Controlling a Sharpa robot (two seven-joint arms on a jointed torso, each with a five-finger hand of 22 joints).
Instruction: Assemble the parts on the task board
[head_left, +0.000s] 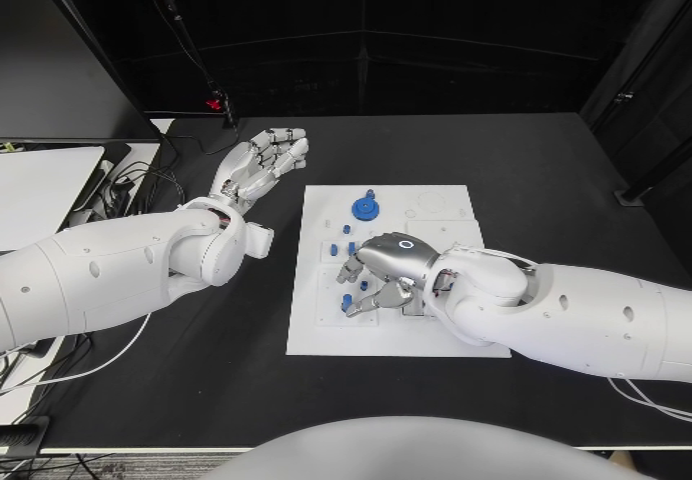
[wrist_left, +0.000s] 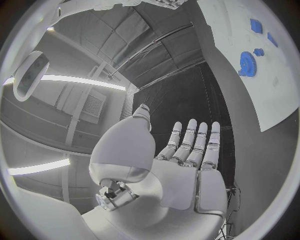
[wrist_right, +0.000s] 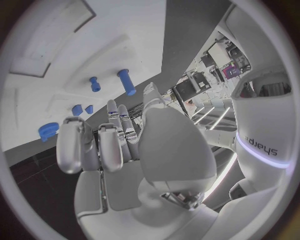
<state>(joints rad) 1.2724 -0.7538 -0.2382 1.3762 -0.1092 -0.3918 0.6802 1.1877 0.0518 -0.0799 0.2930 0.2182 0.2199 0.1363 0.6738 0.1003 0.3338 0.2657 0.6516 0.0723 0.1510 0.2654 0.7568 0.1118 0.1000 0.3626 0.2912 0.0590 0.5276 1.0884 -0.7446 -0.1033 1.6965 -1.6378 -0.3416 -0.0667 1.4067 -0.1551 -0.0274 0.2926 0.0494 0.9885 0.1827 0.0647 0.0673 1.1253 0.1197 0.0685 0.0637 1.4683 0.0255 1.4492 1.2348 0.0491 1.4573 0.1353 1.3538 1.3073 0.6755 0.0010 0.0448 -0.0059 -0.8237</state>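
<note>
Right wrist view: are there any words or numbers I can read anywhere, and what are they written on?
"sharpa": printed upside down on the robot's white arm shell, beside the glowing strip, in the right wrist view.
The task board carries no print that can be read in the head view.
The red glow behind the table is too small to read.
</note>
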